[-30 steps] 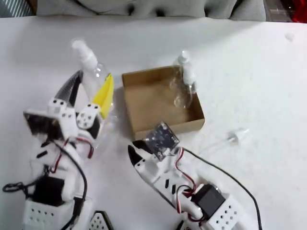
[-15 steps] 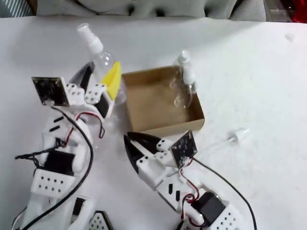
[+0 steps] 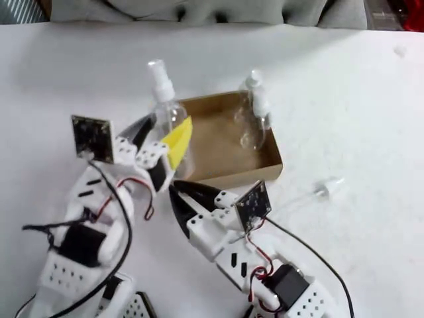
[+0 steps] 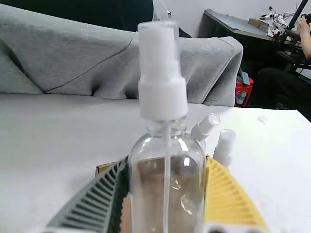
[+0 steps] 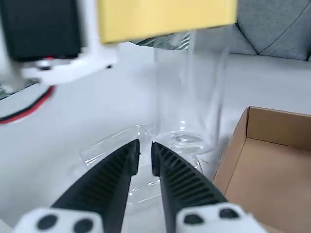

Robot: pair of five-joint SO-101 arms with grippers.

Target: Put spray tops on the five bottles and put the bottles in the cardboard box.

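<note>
L gripper [image 3: 169, 124] clamps capped bottle [image 4: 165, 170]; R gripper [image 5: 145, 145] closed, empty. Risk: its base snags cardboard box [image 3: 228, 177] rim beside L gripper, tips.

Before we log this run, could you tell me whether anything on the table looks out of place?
One loose spray top lies on the table to the right of the cardboard box, its tube bare and fitted to no bottle. Nothing else stands out: the bottle in the left gripper has its top on.
</note>
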